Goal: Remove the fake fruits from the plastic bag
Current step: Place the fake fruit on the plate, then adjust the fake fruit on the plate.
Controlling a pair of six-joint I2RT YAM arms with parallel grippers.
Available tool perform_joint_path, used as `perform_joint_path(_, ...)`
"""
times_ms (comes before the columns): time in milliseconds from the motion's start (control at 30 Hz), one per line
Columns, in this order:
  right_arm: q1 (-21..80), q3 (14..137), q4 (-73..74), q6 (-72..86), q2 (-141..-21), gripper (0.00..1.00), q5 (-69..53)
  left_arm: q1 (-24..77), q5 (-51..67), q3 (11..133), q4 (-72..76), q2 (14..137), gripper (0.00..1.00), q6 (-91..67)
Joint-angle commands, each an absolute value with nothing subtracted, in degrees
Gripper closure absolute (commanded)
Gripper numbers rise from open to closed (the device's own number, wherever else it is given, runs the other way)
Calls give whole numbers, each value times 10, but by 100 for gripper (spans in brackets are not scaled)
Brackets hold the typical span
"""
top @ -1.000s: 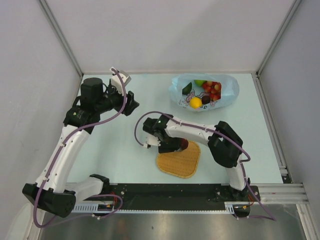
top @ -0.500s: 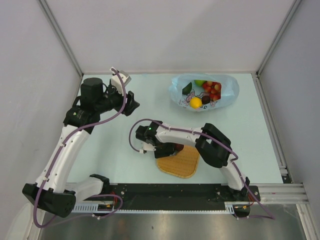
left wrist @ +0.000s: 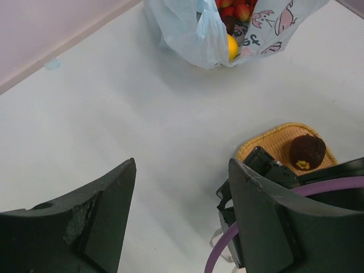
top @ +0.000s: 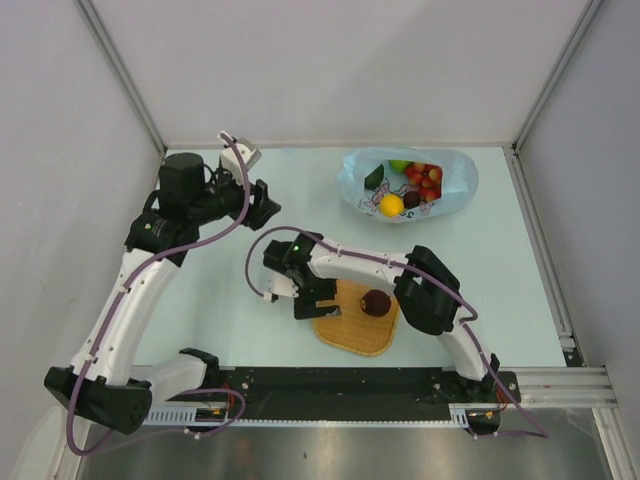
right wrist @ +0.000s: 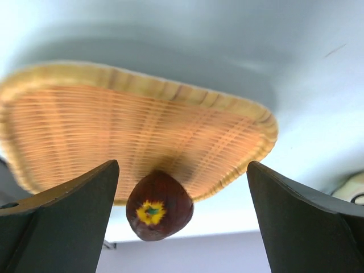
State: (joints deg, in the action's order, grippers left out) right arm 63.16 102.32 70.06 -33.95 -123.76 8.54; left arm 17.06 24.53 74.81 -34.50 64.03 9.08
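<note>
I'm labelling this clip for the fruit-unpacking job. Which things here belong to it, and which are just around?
Job: plastic bag; lemon, green apple, avocado and red berries inside it; dark plum, already out.
Just around: woven tray, under the plum; pale scrap.

Dark plum (top: 375,302) on woven tray (top: 355,337); lemon (top: 391,205), red berries (top: 426,180) inside open pale-blue bag (top: 460,182)

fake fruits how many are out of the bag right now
1: a dark plum lies on the woven tray. The rest in view sit inside the plastic bag; more may be hidden there.
</note>
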Motion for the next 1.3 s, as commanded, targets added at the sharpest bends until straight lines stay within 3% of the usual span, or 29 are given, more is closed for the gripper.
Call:
perform_joint_path(0, 618, 1088, 725, -327, -1194, 0, 6, 164, 275, 794, -336, 639, 29, 84)
perform_joint_path(200, 527, 1105, 727, -312, -1134, 0, -43, 163, 305, 810, -294, 586, 26, 59)
perform_joint_path(267, 484, 1113, 724, -306, -1117, 0, -56, 163, 322, 802, -255, 556, 11, 50)
perform_joint_path(400, 334, 1145, 722, -284, -1084, 0, -115, 188, 387, 845, -321, 591, 4, 71)
perform_joint_path(500, 243, 1177, 711, -258, -1063, 0, -139, 249, 380, 833, -409, 631, 0, 131)
perform_joint_path(633, 142, 1202, 658, -215, -1028, 0, -162, 354, 351, 727, -366, 648, 0, 160)
perform_joint_path(767, 40, 1234, 584, -44, -1004, 0, -194, 451, 300, 721, -391, 732, 0, 247)
perform_joint_path(967, 25, 1207, 571, -38, -936, 1, -118, 545, 277, 752, -389, 879, 0, 265)
perform_joint_path(1267, -29, 1104, 571, -50, -838, 0, -177, 577, 229, 811, -347, 1016, 0, 230)
